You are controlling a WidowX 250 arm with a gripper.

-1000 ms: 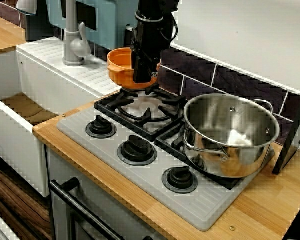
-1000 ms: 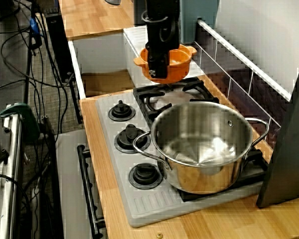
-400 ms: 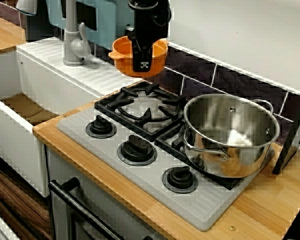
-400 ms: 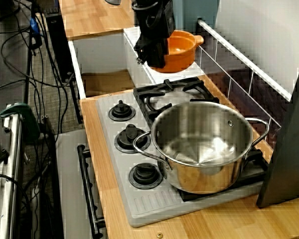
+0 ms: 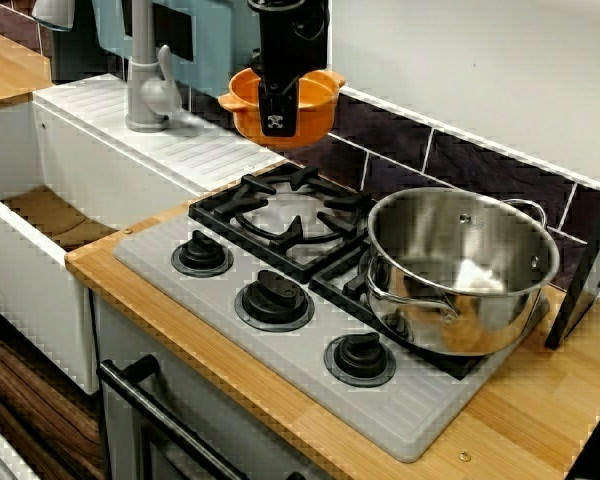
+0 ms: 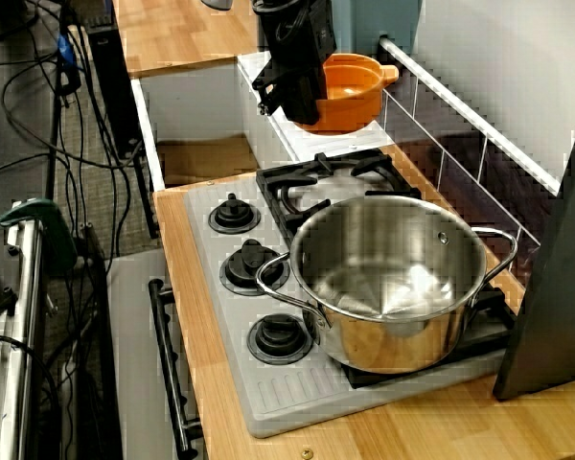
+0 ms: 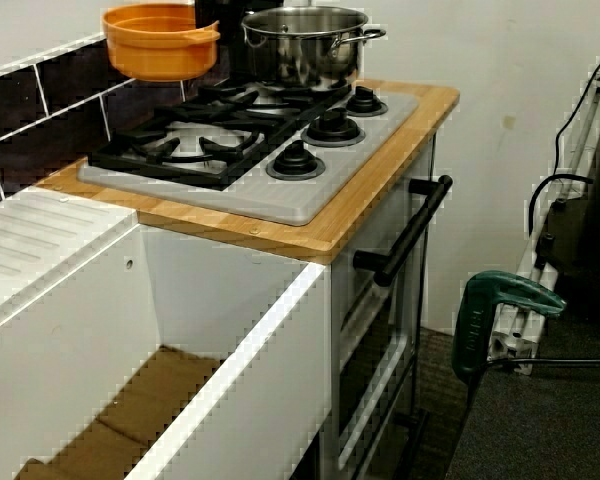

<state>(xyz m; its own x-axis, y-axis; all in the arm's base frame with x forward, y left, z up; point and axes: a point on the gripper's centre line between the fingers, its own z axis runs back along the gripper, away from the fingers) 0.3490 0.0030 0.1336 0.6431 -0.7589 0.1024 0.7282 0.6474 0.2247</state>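
Orange pot [image 5: 316, 108], fingers [image 5: 277, 112] seemingly clamped on it

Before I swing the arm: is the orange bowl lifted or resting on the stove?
Lifted. The tool grips the orange bowl at its rim, and the side view shows open space between its base and the black grate.

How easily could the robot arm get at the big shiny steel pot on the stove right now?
Probably yes for reach: the shiny steel pot stands open-topped with only the bare black burner grate between. But the gripper is shut on the orange two-handled bowl, so it likely could not grasp it.
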